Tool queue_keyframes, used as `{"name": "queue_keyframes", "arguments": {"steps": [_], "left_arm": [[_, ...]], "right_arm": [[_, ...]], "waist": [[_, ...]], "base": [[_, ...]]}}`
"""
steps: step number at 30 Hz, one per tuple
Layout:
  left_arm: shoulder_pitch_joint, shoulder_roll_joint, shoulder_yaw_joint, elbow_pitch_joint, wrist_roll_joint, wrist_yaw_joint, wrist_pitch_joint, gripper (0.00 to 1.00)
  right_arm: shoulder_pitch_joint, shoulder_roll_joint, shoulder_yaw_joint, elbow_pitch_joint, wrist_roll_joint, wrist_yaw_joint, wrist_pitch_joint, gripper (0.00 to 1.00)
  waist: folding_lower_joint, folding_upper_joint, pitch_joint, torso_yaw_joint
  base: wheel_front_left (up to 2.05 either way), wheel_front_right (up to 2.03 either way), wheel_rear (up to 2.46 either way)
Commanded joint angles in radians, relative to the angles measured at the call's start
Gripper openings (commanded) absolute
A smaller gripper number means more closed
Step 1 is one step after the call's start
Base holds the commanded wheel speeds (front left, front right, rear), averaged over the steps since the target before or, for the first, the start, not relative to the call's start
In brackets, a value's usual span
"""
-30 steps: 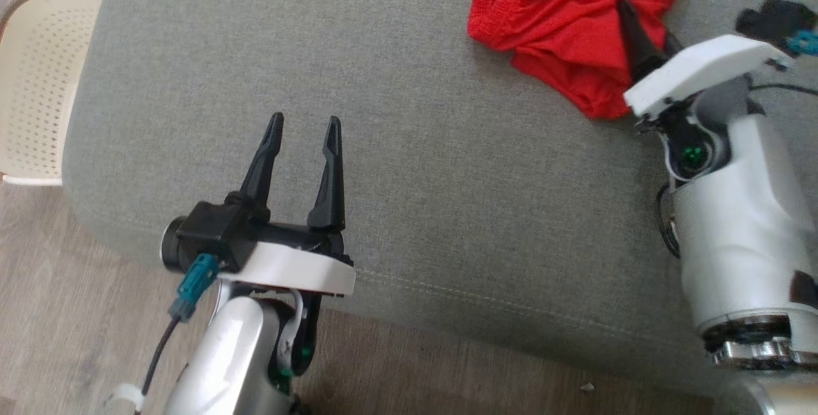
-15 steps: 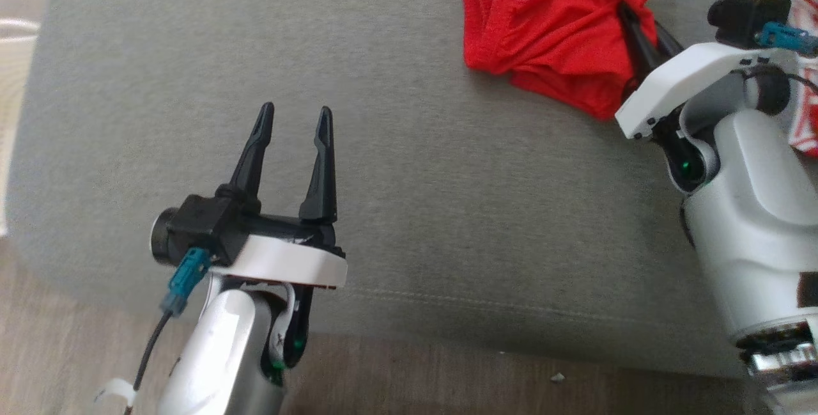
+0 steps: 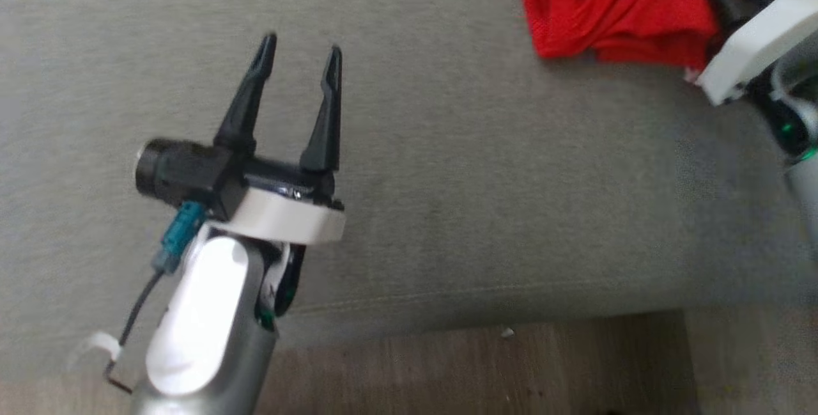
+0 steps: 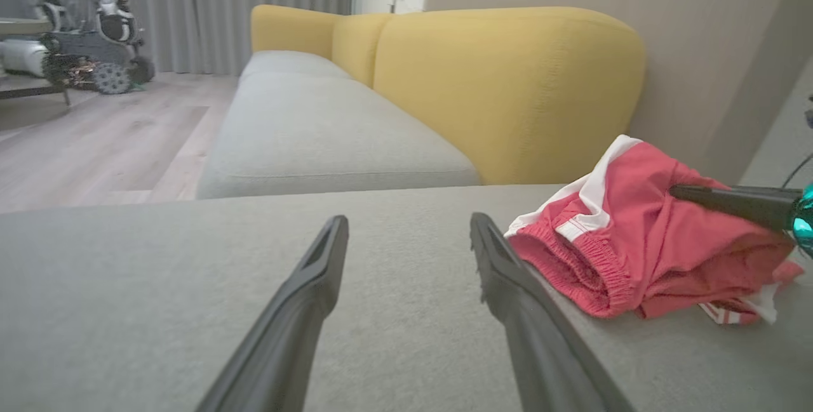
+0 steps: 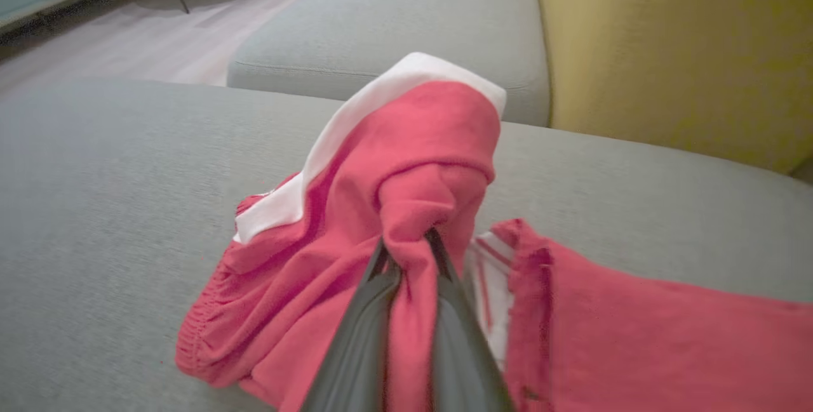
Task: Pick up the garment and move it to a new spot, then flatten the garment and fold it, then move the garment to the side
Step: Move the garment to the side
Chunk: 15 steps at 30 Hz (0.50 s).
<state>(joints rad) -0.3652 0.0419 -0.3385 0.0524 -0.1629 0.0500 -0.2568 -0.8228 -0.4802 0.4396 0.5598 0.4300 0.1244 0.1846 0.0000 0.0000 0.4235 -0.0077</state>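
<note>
The right tool (image 5: 409,244) is clenched on a fold of the red shorts (image 5: 413,145). Its two dark fingers stand nearly together with a strip of red cloth pinched between them, and a bunched hood of fabric with a white band rises just above their tips. A second ago these fingers stood apart, pushed into the heap; half a second ago they were already close together.

The shorts lie on the grey sofa seat (image 3: 479,178), crumpled, with the elastic waistband toward the left tool. In the head view they sit at the top right edge (image 3: 613,6), partly under the right tool's white wrist plate. More red cloth with white striping lies flat just to the right of the pinched fold in the right wrist view; whether it is part of the same shorts cannot be told.

The left tool (image 3: 302,44) is released, its fingers spread as wide as a second ago, over bare seat and well apart from the shorts. It does not touch the cushion. In its own wrist view (image 4: 408,220) the shorts (image 4: 635,253) lie to the right, with a dark finger of the right tool (image 4: 730,199) reaching into them from the side.

The head camera has turned since the earlier frames, so the whole picture has shifted. The yellow backrest (image 4: 508,82) stands behind the seat, and wooden floor (image 3: 511,364) runs along its front edge.
</note>
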Motion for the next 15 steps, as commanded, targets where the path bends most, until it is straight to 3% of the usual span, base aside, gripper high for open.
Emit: {"name": "queue_keyframes", "arguments": {"steps": [1, 7, 15], "left_arm": [[-0.047, 0.009, 0.046, -0.032, 0.022, -0.013, -0.005, 1.00], [-0.132, 0.026, 0.064, -0.007, 0.075, -0.059, -0.005, 1.00], [-0.182, 0.036, 0.066, 0.016, 0.104, -0.084, -0.005, 1.00]], "right_arm": [[-0.030, -0.041, 0.013, -0.066, 0.016, 0.006, 0.007, 0.00], [-0.060, -0.138, 0.013, -0.120, 0.044, 0.006, 0.004, 0.00], [-0.075, -0.204, 0.008, -0.119, 0.000, 0.006, -0.032, 0.00]], "waist": [[0.0000, 0.0000, 0.078, -0.085], [0.0000, 0.0000, 0.170, -0.186], [0.0000, 0.0000, 0.223, -0.257]], "base": [[0.00, 0.00, 0.00], [0.00, 0.00, 0.00], [0.00, 0.00, 0.00]]}}
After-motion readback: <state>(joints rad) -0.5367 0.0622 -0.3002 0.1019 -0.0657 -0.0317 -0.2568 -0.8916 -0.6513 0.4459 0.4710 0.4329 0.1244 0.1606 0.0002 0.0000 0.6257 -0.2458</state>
